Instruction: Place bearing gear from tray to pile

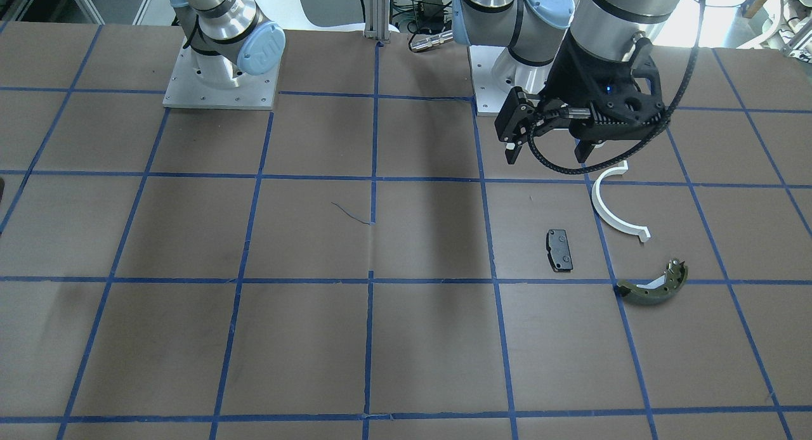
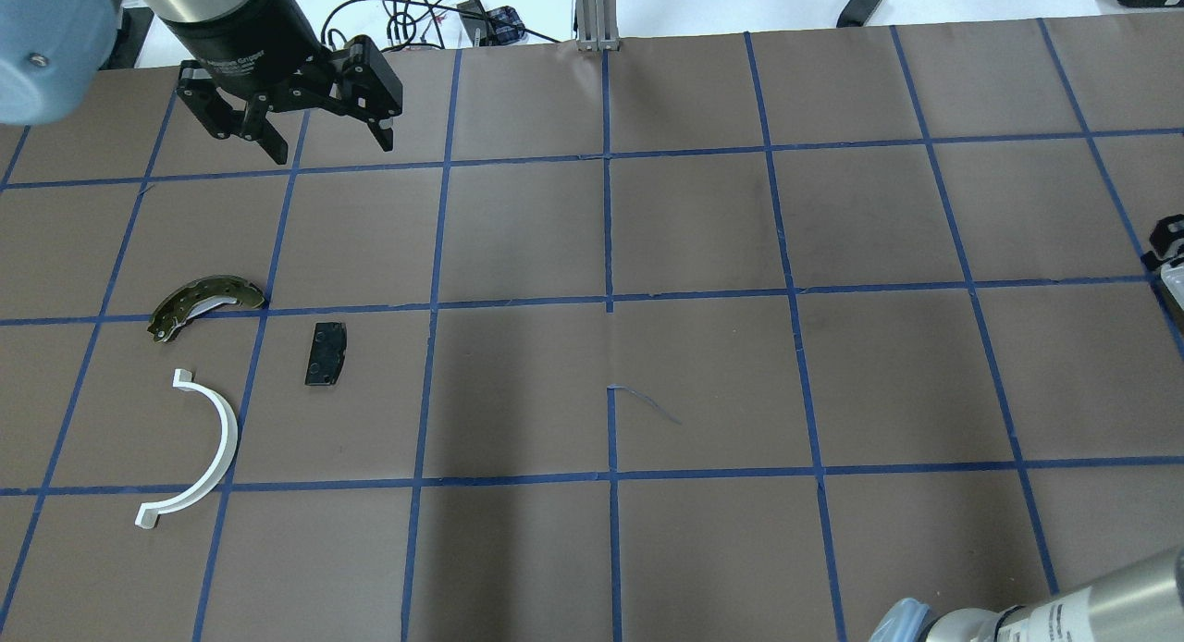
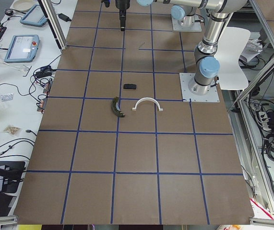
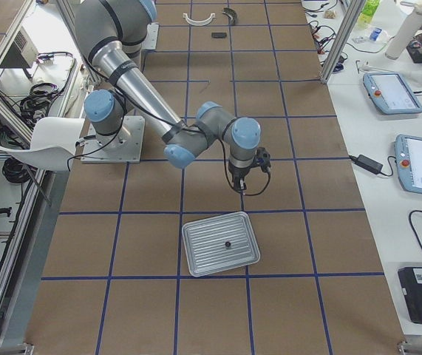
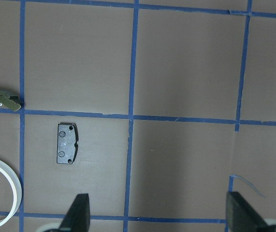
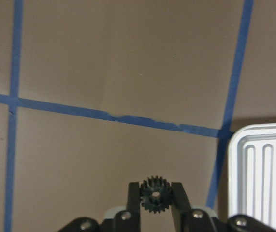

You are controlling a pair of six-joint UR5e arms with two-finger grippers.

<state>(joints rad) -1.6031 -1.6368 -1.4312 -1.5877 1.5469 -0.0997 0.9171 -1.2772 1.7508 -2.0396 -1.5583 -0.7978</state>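
Left arm (image 1: 625, 9) and right arm (image 4: 133, 78) are brushed silver tubes with pale blue round joint caps (image 1: 261, 49), one showing a UR logo. Bases are grey screwed plates (image 1: 190, 101). The left gripper (image 1: 547, 156) is all black with linkage fingers. Right above it sits a black collar (image 2: 236, 64) with white lettering, and a ribbed black cable (image 1: 696, 34) loops just beside it.

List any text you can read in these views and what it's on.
"UR": blue joint cap of the right arm.
White lettering on the black collar above the left claw: too blurred to read.
Screens of the teach pendants: too small to read.
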